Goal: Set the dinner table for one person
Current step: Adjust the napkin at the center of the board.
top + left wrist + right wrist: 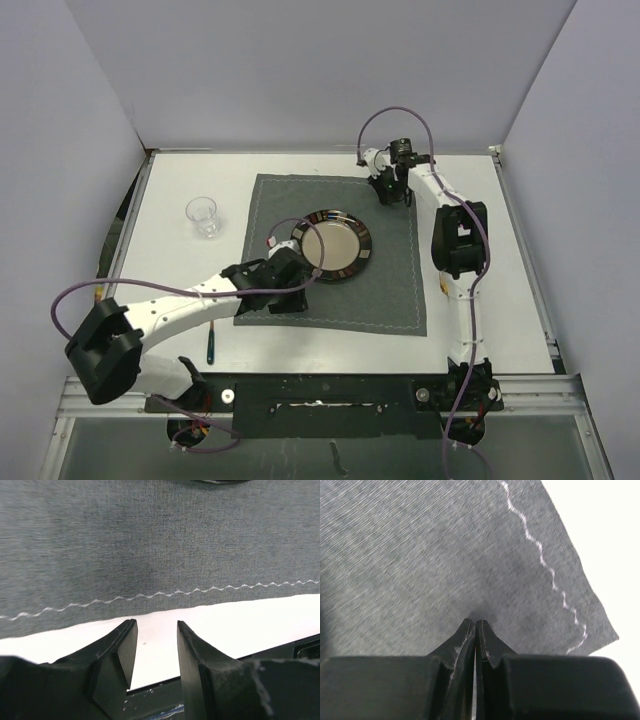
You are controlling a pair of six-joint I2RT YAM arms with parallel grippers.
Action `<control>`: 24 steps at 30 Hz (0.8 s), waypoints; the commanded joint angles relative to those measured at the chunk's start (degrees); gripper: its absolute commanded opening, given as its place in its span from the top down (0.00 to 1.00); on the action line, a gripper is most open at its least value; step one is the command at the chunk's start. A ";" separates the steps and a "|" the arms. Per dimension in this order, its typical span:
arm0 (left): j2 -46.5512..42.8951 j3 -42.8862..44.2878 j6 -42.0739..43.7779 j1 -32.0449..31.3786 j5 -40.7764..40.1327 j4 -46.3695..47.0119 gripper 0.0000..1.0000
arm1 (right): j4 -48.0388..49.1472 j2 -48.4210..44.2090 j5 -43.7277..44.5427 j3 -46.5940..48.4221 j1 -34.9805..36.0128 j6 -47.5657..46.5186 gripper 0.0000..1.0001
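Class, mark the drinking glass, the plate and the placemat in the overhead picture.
glass (pixel 204 216): top view, middle of its clear body.
plate (pixel 334 246): top view, its pale centre.
placemat (pixel 390 290): top view, bare cloth right of the plate.

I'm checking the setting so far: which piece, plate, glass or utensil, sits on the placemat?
The plate: it lies on the grey placemat, while the glass and the small utensil rest on the white table beside it.

No readable text, labels, brands or numbers are showing in any view; nothing legible is appearing on the large flat white matte tabletop (pixel 500 300) or the dark grey stitched cloth placemat (pixel 390 290).
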 commanded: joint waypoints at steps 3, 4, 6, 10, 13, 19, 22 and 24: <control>-14.93 13.97 10.49 -0.40 -13.83 -12.17 0.48 | 6.61 -22.39 1.77 -2.67 3.03 0.63 1.00; -16.47 16.73 12.12 -0.19 -16.00 -13.60 0.35 | 5.42 -24.91 2.71 -1.56 4.20 0.11 1.00; -18.61 20.27 14.45 0.98 -16.87 -16.44 0.03 | 2.73 -29.73 5.19 -0.35 6.65 -0.40 0.99; -20.92 22.42 14.75 1.88 -16.11 -22.58 0.02 | -1.95 -42.20 8.56 -14.45 10.48 1.60 0.42; -21.51 18.95 11.99 2.34 -13.14 -25.59 0.02 | -1.97 -52.16 9.78 -34.06 10.32 3.62 0.33; -23.80 8.91 5.49 2.44 -7.58 -22.94 0.02 | -4.05 -62.65 -2.66 -55.07 0.88 8.43 1.00; -25.45 7.58 4.75 2.42 -7.94 -23.24 0.02 | -7.79 -64.75 -3.50 -58.73 2.96 3.89 1.00; -26.08 7.89 4.70 2.47 -8.87 -23.95 0.02 | -10.54 -64.65 -3.53 -60.11 5.82 0.93 1.00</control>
